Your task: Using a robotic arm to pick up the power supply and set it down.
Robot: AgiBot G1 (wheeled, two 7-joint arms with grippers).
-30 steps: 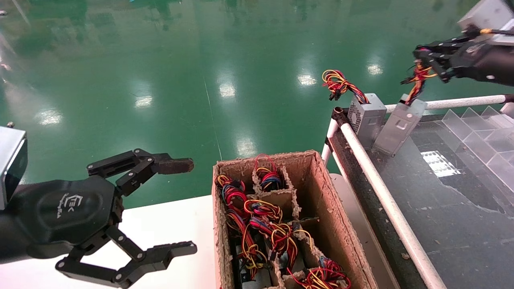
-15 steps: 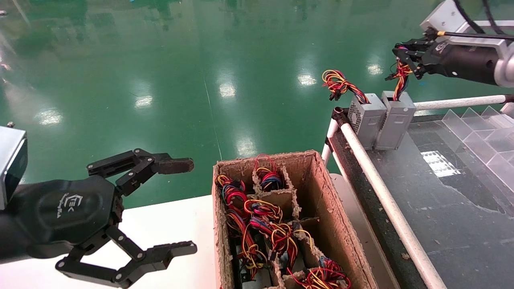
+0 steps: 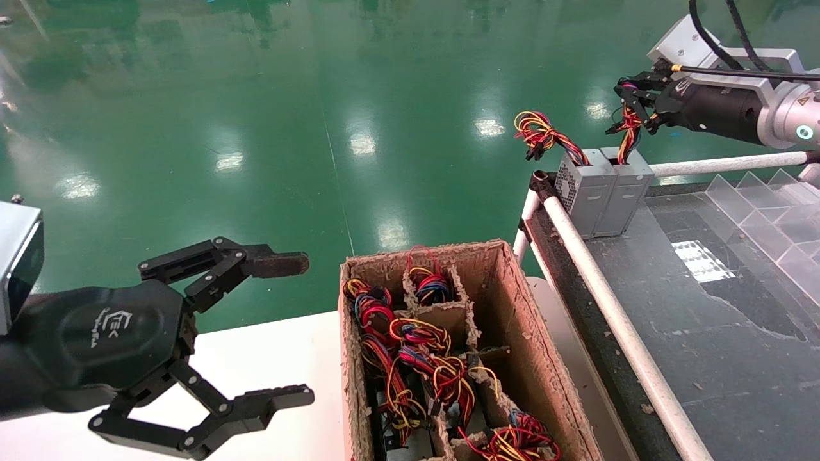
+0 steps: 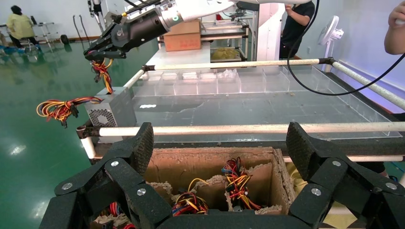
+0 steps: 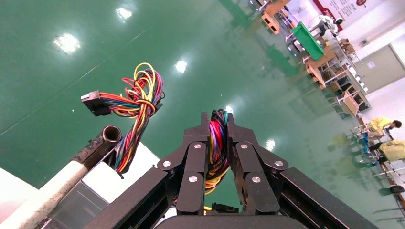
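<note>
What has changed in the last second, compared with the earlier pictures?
The right gripper, shut on the wires, swung the tilted power supply upright, against the other power supply on the table. The left gripper stayed open beside the cardboard box.

Can't see most of the power supply (image 5: 90, 202) from the right wrist, hidden behind the gripper (image 5: 218, 143).

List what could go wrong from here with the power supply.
1. The right gripper holds only the wire tuft, so the wires may slip or strain.
2. The power supply stands against its twin by the table's corner rail; a nudge on release could tip either.
</note>
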